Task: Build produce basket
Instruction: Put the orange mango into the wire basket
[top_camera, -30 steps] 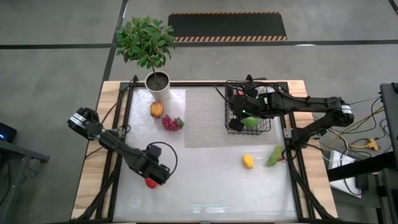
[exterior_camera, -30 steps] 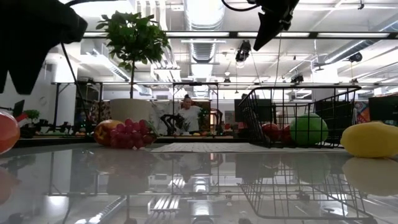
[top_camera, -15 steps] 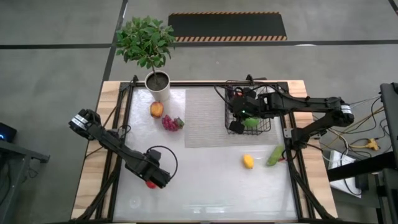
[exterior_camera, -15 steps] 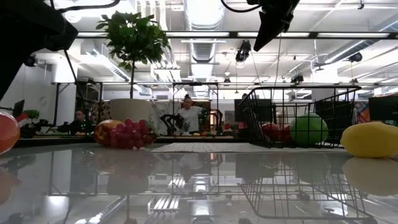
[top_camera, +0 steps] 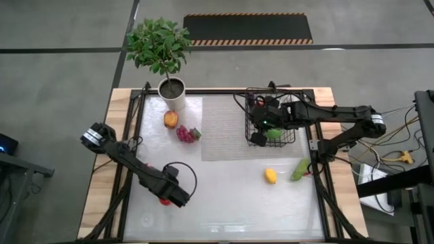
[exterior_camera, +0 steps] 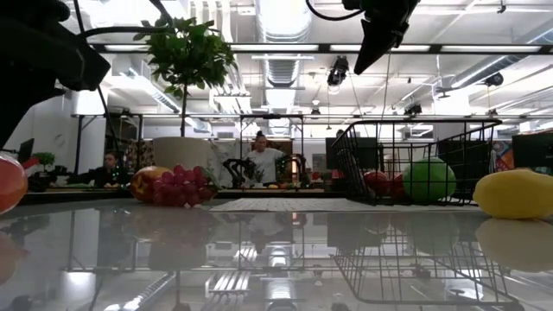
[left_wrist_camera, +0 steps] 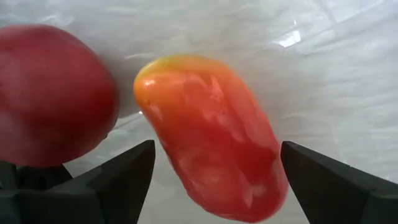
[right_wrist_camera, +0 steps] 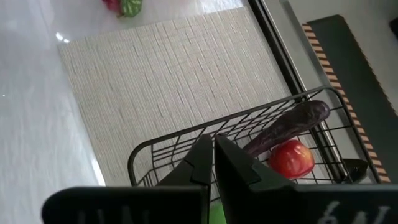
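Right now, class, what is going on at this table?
The left gripper hangs open around a red-orange pepper near the table's front left, beside a red apple, not yet closed on it. The right gripper is shut and empty above the basket, which holds an eggplant, a red fruit and a green apple.

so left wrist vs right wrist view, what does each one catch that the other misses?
Only the left wrist view: an orange-red pepper lying between the open left gripper fingers, apart from both, with a red fruit beside it.

Only the right wrist view: the shut right gripper above the basket, with an eggplant and a red apple inside, plus the woven mat.

Shared: the glossy white tabletop, and each arm's own dark fingers.
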`<control>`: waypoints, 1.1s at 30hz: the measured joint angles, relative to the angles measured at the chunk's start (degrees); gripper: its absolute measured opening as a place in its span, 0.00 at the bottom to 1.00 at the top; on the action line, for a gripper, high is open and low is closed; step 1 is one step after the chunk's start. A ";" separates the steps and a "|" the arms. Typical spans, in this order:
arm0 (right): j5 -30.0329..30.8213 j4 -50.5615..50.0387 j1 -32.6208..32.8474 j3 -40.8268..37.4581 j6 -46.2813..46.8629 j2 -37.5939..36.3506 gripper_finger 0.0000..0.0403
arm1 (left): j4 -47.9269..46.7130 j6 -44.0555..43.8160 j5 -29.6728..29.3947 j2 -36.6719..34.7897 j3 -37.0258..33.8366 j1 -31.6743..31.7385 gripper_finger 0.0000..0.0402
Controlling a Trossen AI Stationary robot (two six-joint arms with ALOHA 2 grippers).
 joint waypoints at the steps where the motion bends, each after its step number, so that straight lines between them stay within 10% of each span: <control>1: 0.00 0.00 0.00 -0.05 0.00 0.00 0.02 | 0.24 0.27 0.00 0.20 0.00 0.00 0.81; 19: 0.04 0.38 1.04 -1.90 -0.42 -0.73 0.02 | 1.04 4.85 -2.09 0.09 0.53 0.13 0.52; 25: -1.10 8.88 6.43 -5.92 -5.29 -5.22 0.02 | 1.32 11.02 -13.81 -2.99 3.57 0.13 0.51; 33: -21.35 34.71 12.23 -21.77 -18.14 -14.95 0.02 | 12.21 34.65 -34.70 -8.41 5.62 0.11 0.51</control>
